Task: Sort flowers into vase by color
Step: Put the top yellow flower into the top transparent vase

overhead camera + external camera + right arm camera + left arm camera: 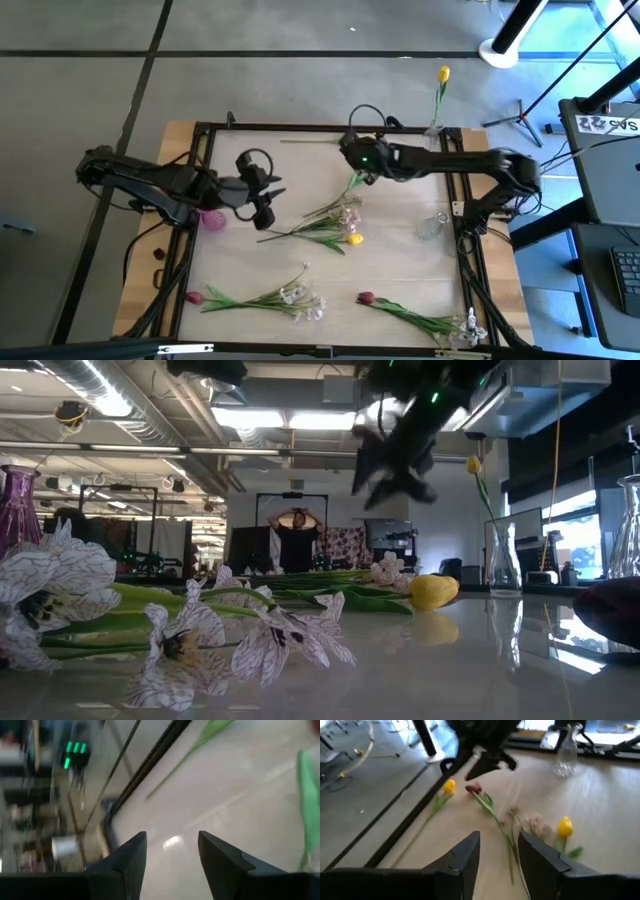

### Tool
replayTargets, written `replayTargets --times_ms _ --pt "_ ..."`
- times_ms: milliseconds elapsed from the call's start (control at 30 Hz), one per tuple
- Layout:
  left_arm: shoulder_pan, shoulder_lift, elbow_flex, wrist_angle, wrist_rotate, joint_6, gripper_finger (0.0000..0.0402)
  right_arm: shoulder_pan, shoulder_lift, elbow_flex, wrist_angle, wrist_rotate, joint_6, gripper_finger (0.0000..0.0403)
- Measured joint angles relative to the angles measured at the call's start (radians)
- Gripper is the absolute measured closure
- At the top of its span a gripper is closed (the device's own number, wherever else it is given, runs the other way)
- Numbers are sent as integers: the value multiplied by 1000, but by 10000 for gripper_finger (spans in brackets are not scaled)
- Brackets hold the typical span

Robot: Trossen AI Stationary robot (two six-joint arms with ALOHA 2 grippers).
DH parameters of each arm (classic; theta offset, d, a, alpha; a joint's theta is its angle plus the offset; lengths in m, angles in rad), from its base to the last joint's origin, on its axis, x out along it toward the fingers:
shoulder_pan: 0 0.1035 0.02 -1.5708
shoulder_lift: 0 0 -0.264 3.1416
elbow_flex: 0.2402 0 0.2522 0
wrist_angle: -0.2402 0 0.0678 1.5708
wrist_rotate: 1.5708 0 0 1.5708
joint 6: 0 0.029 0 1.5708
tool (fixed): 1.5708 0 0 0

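Near-edge flowers (262,299) lie lengthwise across the table; left gripper (268,196) and right gripper (352,150) both part-open, empty

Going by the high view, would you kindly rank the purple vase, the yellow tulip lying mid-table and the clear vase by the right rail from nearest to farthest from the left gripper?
Measured from the left gripper, which is open and empty:
1. Purple vase, just beside it, toward the left rail.
2. Yellow tulip, mid-table, toward the right.
3. Clear vase, far across at the right rail.
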Motion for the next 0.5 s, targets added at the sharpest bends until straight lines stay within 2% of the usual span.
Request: replayTargets --times_ms 67,200,500 --pt "-22 0 0 -41 -17 -46 271 -27 48 -1 -4 9 72 223" --pt "-57 -31 0 -125 -93 -134 271 -89 126 -1 34 4 96 223" --pt "-56 -74 0 -257 -211 -260 271 -231 201 -1 36 11 17 223"
